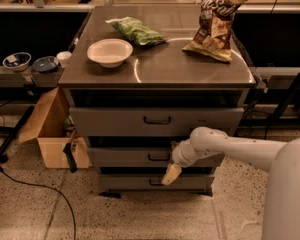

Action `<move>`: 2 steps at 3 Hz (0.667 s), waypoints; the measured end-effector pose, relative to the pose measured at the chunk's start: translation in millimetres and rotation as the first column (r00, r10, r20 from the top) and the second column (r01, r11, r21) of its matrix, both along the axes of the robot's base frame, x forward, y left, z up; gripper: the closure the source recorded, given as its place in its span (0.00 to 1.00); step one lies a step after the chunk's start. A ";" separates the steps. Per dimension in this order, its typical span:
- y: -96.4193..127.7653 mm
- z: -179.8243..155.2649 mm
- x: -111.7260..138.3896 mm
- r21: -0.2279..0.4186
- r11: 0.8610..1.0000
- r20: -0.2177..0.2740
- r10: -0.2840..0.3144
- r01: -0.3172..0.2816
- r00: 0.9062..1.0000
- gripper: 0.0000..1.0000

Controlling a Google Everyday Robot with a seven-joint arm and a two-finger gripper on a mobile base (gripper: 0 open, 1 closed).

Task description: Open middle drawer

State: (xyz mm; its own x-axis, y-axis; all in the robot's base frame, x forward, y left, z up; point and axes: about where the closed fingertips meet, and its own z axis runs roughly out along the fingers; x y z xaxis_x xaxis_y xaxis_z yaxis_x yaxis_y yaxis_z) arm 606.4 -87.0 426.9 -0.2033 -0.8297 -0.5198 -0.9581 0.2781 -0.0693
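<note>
Camera view: the gripper (171,174) is seen low against the cabinet (190,69) front, right of centre, and its grip state cannot be told; the middle drawer (120,157) is found second of the cabinet's three

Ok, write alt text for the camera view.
A white robot arm reaches from the right, its gripper just below the handle of the middle drawer in a grey three-drawer cabinet. On top sit a white bowl, a green bag and a chip bag.
</note>
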 end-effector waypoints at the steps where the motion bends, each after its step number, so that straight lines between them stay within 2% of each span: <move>1: 1.7 1.7 4.1 0.002 1.000 0.006 0.000 0.000 1.000 0.00; 2: 1.7 1.7 4.0 0.002 1.000 0.006 0.000 0.000 1.000 0.20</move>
State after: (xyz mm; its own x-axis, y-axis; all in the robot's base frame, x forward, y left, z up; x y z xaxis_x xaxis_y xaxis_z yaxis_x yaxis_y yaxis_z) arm 610.4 -85.3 428.6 -0.2004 -0.8289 -0.5223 -0.9576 0.2783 -0.0743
